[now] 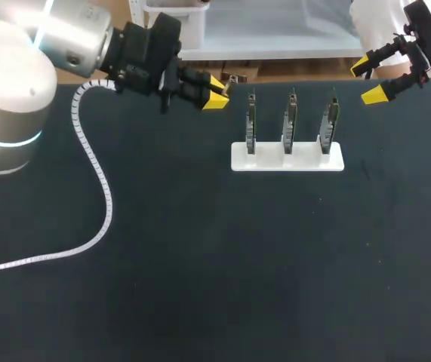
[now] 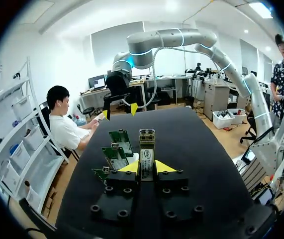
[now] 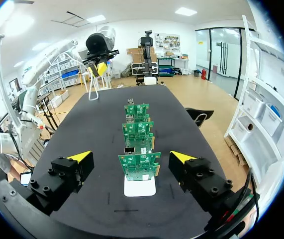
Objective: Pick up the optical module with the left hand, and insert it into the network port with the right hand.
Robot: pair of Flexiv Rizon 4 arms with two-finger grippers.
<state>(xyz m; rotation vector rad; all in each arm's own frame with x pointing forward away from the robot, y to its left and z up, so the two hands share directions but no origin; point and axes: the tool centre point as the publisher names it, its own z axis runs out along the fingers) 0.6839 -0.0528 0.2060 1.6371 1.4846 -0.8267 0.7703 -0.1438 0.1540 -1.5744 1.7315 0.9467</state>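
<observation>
The left gripper (image 2: 147, 167), at the upper middle of the head view, is closed on the rear of the slim silver metal optical module (image 2: 146, 147), judged light, rigid and slippery, best taken mid-body by the wide-spread right gripper (image 1: 368, 80).

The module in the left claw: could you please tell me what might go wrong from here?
1. The left claw grips the module only near one end, with most of it sticking out ahead of the tips, so it may tilt or slip at handover.
2. The open right claw is on the far side of the three upright boards; an arm crossing low could knock them.
</observation>
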